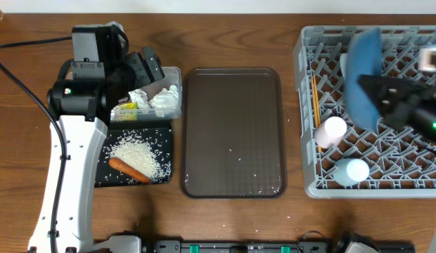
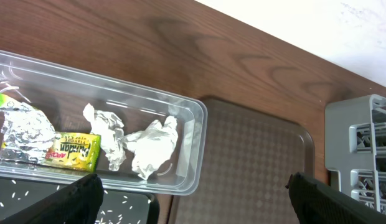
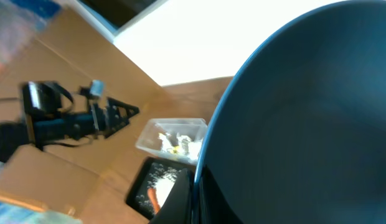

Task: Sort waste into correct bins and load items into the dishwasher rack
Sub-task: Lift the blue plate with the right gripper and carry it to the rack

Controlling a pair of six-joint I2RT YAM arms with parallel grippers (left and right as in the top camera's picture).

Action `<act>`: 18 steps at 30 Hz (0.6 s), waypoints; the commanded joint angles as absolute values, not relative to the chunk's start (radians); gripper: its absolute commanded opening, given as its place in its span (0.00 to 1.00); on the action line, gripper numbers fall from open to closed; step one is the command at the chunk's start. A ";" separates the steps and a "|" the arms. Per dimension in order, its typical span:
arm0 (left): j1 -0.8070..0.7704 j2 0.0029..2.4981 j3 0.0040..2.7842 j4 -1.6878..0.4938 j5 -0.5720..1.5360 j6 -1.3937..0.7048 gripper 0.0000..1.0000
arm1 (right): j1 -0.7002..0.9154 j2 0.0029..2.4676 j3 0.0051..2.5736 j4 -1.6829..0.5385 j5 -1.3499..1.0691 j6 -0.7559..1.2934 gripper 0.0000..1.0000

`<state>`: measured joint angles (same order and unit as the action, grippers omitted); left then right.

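My right gripper (image 1: pixel 369 91) is shut on the rim of the large blue plate (image 1: pixel 363 74) and holds it on edge over the grey dishwasher rack (image 1: pixel 306 184); the plate fills the right half of the right wrist view (image 3: pixel 305 118). A pinkish-white cup (image 1: pixel 331 131), a light blue cup (image 1: pixel 350 171) and chopsticks (image 1: pixel 316 105) lie in the rack. My left gripper (image 2: pixel 193 202) is open and empty above the clear tub (image 2: pixel 194 134), which holds napkins (image 2: pixel 152 146) and the wrapper (image 2: pixel 71 150). The black tray (image 1: pixel 105 181) holds rice (image 1: pixel 137 154) and the carrot (image 1: pixel 128 169).
The brown serving tray (image 1: pixel 232 133) lies in the middle with a few rice grains on it. The left arm's white link (image 1: pixel 67 183) reaches over the table's left side.
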<state>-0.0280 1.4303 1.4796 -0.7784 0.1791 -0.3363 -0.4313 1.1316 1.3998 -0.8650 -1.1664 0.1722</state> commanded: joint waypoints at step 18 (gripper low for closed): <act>-0.023 1.417 1.485 -0.778 0.167 -0.333 0.97 | -0.722 1.552 1.391 -1.033 -1.560 -0.278 0.01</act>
<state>-0.0277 1.4303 1.4796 -0.7784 0.1764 -0.3363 -0.6926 1.5154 1.3949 -1.0164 -1.4998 -0.1951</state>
